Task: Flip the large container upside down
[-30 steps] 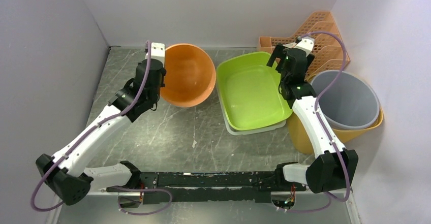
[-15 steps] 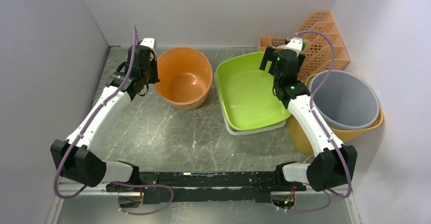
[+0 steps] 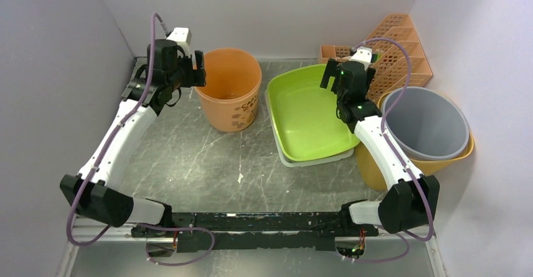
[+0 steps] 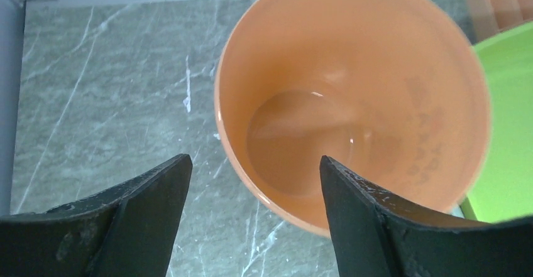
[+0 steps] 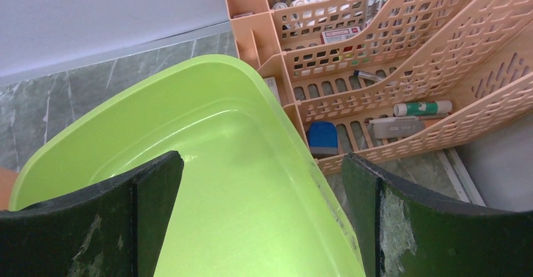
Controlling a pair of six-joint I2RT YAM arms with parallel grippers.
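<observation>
Two nested: grey bucket (image 3: pixel 427 126) inside yellow bucket (image 3: pixel 369 170); orange container (image 3: pixel 232 104) upright.

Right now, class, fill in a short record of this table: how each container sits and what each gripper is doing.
orange bucket: upright, mouth up, empty, back left
left gripper: open, just above and beside the bucket's rim, not gripping
right gripper: open, over the green tub
green tub: mouth up, stacked on a pale tray
grey bin: nested in yellow bin, far right
flip: not yet done
</observation>
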